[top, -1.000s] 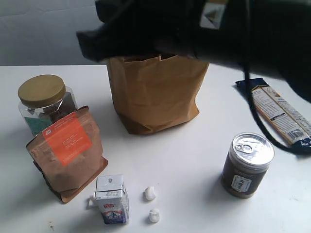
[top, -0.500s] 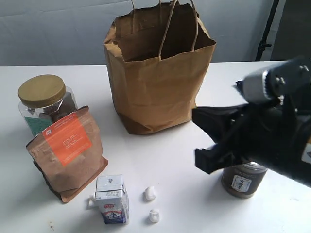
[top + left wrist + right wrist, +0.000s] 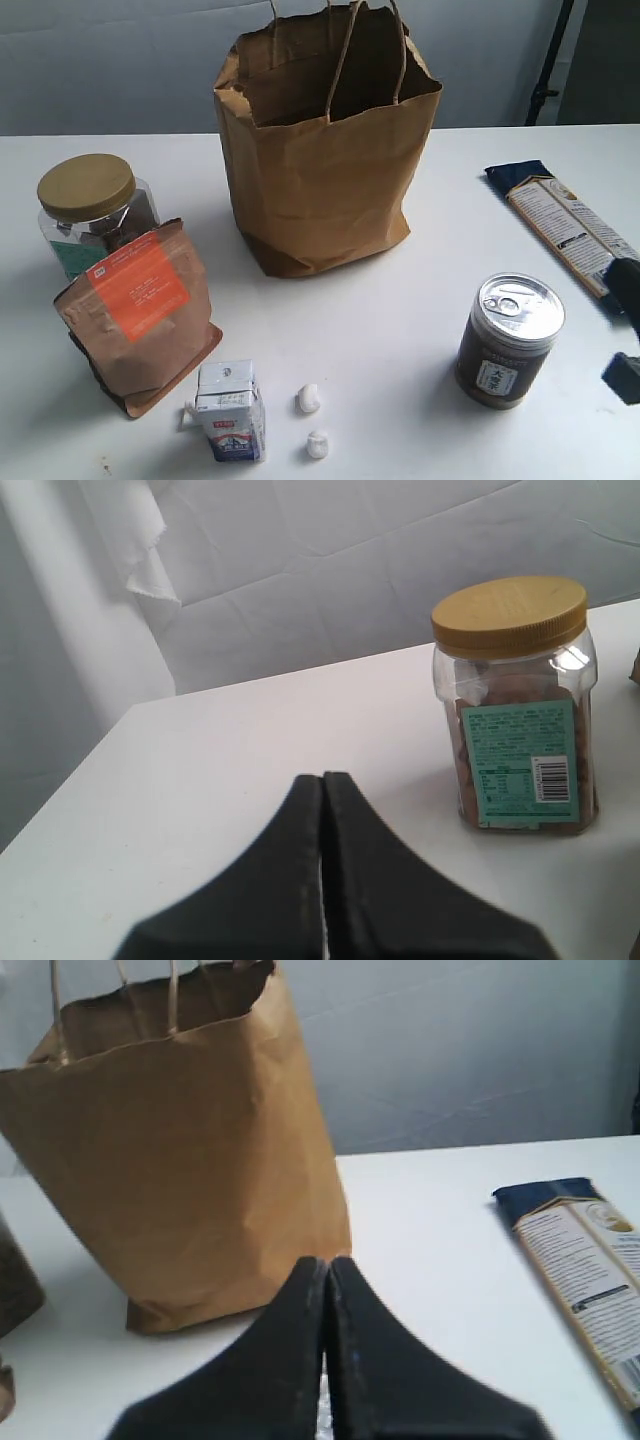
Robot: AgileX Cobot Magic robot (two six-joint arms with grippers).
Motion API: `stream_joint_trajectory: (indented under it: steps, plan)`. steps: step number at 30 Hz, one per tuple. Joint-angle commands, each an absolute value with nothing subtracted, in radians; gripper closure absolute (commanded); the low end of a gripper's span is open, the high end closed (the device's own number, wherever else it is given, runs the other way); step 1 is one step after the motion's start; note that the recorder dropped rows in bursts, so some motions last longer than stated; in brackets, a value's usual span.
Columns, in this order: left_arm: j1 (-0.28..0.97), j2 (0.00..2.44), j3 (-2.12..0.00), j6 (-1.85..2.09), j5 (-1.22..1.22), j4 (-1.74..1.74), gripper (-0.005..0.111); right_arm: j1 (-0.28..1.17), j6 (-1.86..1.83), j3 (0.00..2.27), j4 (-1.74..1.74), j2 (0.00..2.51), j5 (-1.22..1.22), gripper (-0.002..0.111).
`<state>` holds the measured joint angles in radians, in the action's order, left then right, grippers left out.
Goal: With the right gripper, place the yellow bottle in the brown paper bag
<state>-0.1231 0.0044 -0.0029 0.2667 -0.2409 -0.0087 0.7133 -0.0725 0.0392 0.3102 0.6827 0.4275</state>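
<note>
The brown paper bag [image 3: 320, 150] stands upright at the back middle of the white table, its mouth open and its handles up; it also fills the left half of the right wrist view [image 3: 180, 1150]. The yellow bottle shows in no view. My right gripper [image 3: 327, 1260] is shut with nothing between its fingers, well above the table and well to the right of the bag. In the exterior view only a black bit of it [image 3: 625, 330] shows at the right edge, beside the dark can. My left gripper [image 3: 322, 777] is shut and empty, near the gold-lidded jar [image 3: 515, 705].
A gold-lidded clear jar [image 3: 92, 210] and a brown pouch with an orange label [image 3: 140, 315] stand at the left. A small milk carton [image 3: 230, 410] and two white bits [image 3: 310, 398] lie in front. A dark pull-tab can [image 3: 510, 340] and a blue packet [image 3: 570, 225] are at the right.
The right arm, which hung over the bag's mouth a second ago, has swung down and out to the right edge of the exterior view. The bag now stands fully uncovered.
</note>
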Motion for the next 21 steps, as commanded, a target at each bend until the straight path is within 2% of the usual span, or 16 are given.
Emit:
stream_joint_trajectory:
  steps: [1,8,16,21]
  plan:
    - [-0.117,0.0,0.0,0.265,-0.232,-0.009,0.107,0.645,-0.1,0.0,0.319,0.518,0.41,0.108]
    - [-0.117,0.0,0.0,0.265,-0.232,-0.009,0.107,0.604,-0.185,0.0,0.305,0.274,0.341,0.108]
    - [-0.117,0.0,0.0,0.265,-0.232,-0.009,0.107,0.507,-0.195,0.0,0.216,0.025,0.114,0.108]
    - [-0.117,0.0,0.0,0.265,-0.234,-0.009,0.107,0.455,-0.195,0.0,0.182,0.0,0.033,0.108]
